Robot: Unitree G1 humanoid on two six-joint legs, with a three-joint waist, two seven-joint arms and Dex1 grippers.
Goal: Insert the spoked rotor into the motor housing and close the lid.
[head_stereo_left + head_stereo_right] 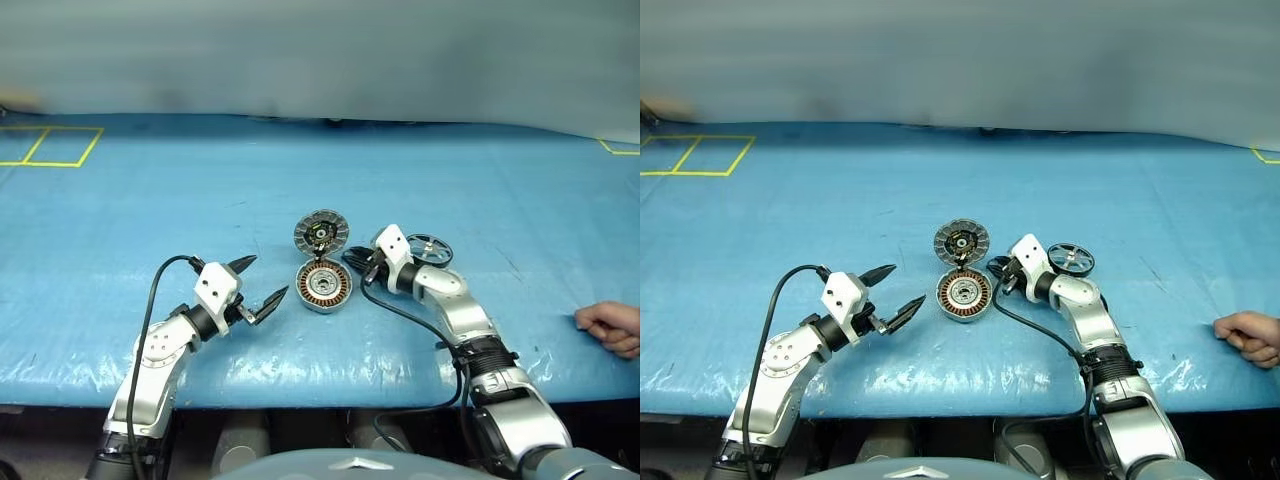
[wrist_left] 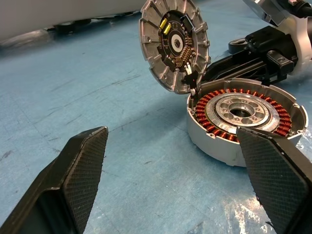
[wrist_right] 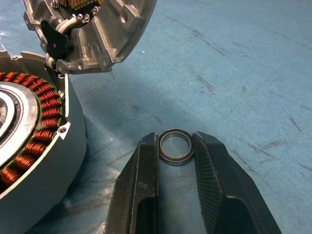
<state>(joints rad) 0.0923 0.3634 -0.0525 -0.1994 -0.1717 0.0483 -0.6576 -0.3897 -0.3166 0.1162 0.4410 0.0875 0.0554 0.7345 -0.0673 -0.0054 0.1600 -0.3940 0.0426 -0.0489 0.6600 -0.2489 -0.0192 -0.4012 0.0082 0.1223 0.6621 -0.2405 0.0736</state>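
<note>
A blue table cover (image 1: 150,200) spans the frame, with the motor housing (image 1: 324,286) lying open just below centre, its ring of copper windings and pale middle facing up. The lid (image 1: 321,233) stands tilted up from the housing's far rim, joined there at a hinge point, its ribbed inner face and dark centre turned toward the camera. The spoked rotor (image 1: 429,250) lies flat on the cover to the right of centre, well clear of the housing and just beyond the right arm's wrist. The right gripper (image 3: 176,148) sits just to the right of the housing; its two fingers are part open on either side of a small metal ring (image 3: 175,146), which is not yet clamped between the tips close above the cover. The left gripper (image 1: 260,283) hovers at lower left of centre, a little short of the housing, its fingers spread wide and holding nothing, pointing toward the housing's near side. A person's hand (image 1: 611,327) rests on the cover at the right edge of the frame, well apart from the parts. Yellow tape lines (image 1: 50,146) mark the cover at upper left.
</note>
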